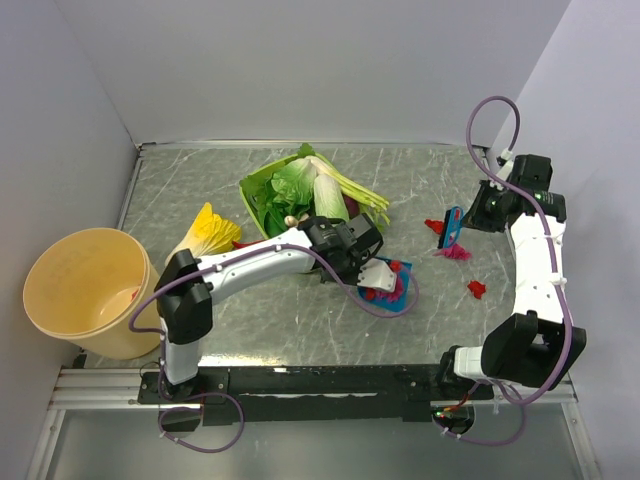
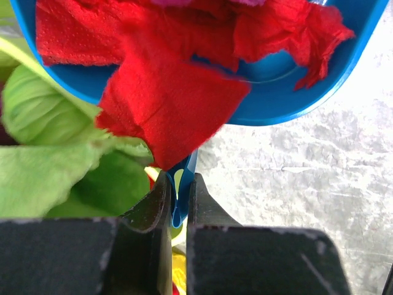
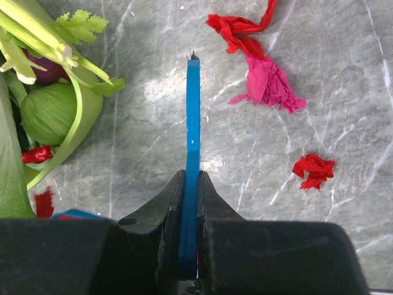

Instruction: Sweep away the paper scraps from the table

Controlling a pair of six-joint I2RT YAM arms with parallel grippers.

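My left gripper (image 1: 368,262) (image 2: 179,178) is shut on the handle of a blue dustpan (image 1: 400,292) (image 2: 276,92) near the middle of the grey marbled table (image 1: 190,175). Red paper scraps (image 1: 381,292) (image 2: 166,92) lie in the pan, one hanging over its edge. My right gripper (image 1: 476,217) (image 3: 191,175) is shut on a flat blue brush (image 1: 452,230) (image 3: 193,110), seen edge-on in the right wrist view. Loose on the table by the brush are a red strip (image 1: 434,226) (image 3: 236,27), a magenta tuft (image 1: 455,253) (image 3: 270,83) and a crumpled red piece (image 1: 476,289) (image 3: 314,170).
A green tray of leafy vegetables (image 1: 300,190) sits just behind the left gripper, with a yellow-green cabbage (image 1: 205,235) to its left. A round tan bucket (image 1: 85,290) stands at the table's left edge. A red chili (image 3: 37,153) lies among the greens. White walls enclose the table.
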